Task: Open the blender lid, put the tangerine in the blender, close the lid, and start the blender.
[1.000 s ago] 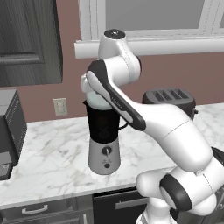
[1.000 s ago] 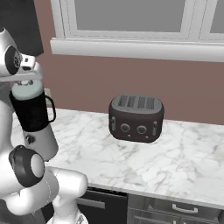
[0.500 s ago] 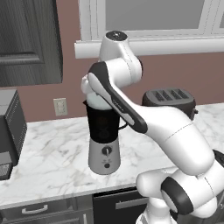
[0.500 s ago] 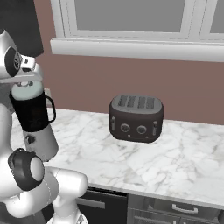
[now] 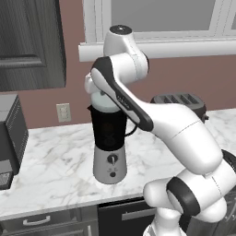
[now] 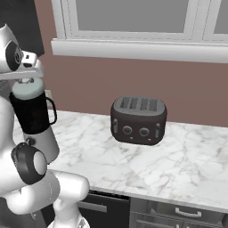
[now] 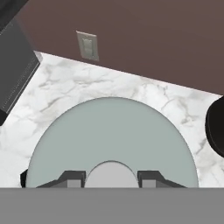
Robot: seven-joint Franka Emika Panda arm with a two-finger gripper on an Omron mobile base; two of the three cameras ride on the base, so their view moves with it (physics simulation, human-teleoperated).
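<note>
The blender point(image 5: 109, 143) is standing on the marble counter point(image 5: 55, 161), at about 9 o'clock from the toaster point(image 6: 138, 120), and the blender lid point(image 7: 111, 140) is held just above its jar. My pincer point(image 7: 111, 176) is pinching the lid's small knob point(image 7: 111, 174) from straight above. I'm judging this as lid closing: next I'm lowering the lid onto the jar, then letting go.

The arm point(image 5: 138, 110) arches up and bends back down. Its gripper point(image 7: 111, 177) points straight down, fingers point(image 7: 72, 178) pinched onto a small knob point(image 7: 111, 174).
</note>
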